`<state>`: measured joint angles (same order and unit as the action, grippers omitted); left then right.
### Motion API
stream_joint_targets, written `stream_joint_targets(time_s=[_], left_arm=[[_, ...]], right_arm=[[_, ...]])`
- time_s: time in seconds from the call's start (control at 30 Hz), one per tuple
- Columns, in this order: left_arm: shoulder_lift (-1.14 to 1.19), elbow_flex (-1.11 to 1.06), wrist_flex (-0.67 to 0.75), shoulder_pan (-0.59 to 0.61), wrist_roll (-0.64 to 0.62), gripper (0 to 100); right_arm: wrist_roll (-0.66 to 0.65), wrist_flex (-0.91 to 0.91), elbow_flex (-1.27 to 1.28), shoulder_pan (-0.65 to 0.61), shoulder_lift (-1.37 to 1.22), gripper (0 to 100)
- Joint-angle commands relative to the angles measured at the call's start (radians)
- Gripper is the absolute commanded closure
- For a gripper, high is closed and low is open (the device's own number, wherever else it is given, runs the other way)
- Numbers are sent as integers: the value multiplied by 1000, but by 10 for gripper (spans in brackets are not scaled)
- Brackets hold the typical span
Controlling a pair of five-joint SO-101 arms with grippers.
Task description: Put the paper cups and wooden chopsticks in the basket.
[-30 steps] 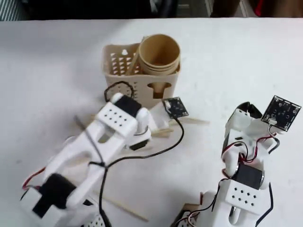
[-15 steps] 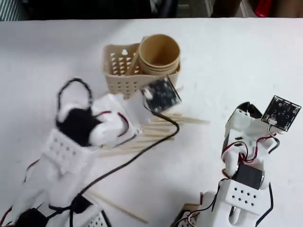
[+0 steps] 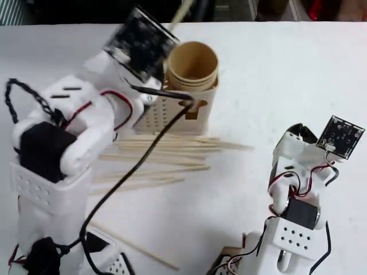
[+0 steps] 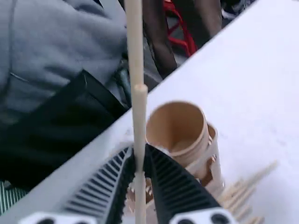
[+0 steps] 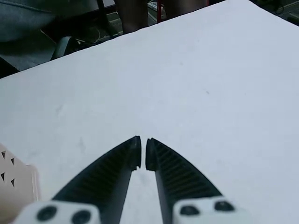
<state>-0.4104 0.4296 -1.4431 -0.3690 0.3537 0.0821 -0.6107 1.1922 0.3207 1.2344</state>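
Observation:
My left gripper point(image 4: 139, 161) is shut on two wooden chopsticks point(image 4: 135, 70), which stand upright between its fingers. It hangs above the beige basket point(image 3: 172, 112), where stacked paper cups point(image 3: 192, 66) sit in the right half. A held chopstick's tip point(image 3: 182, 10) pokes out past the left arm's camera board in the high view. Several chopsticks point(image 3: 166, 154) lie in a loose pile on the table in front of the basket. My right gripper point(image 5: 143, 154) is shut with nothing in it, low over the bare table to the right of the basket, also seen in the high view point(image 3: 301, 133).
A single chopstick point(image 3: 137, 249) lies apart near the table's front edge, by the left arm's base. The left arm's black cable point(image 3: 132, 172) drapes across the pile. The basket's corner point(image 5: 11, 186) sits at the edge of the right wrist view.
The left arm has lifted from the pile and swung up and back over the basket with two chopsticks in its gripper, uncovering the pile. The right arm has not moved.

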Motion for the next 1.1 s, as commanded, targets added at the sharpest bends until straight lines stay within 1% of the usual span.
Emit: stream_joint_targets(time_s=[0.0, 0.17, 0.3, 0.43, 0.67, 0.77, 0.83, 0.9, 1.07], left_arm=[[42, 133, 150, 12, -80, 979], [81, 140, 328, 12, -98, 979], [105, 140, 428, 12, -100, 980], [136, 140, 448, 25, -161, 980], [213, 137, 437, 162, -288, 980], [237, 137, 399, 183, -299, 980], [243, 100, 399, 186, -302, 980], [245, 38, 436, 186, -302, 980], [245, -144, 586, 188, -308, 980]], right_arm=[[6, 22, -5, 5, 18, 960], [6, 22, -5, 5, 18, 960], [6, 22, -5, 5, 18, 960], [6, 22, -5, 5, 18, 960], [6, 22, -5, 5, 18, 960], [6, 24, -5, 5, 18, 960], [6, 24, -5, 5, 18, 960], [6, 24, -5, 5, 18, 960], [6, 24, -5, 5, 18, 960]])
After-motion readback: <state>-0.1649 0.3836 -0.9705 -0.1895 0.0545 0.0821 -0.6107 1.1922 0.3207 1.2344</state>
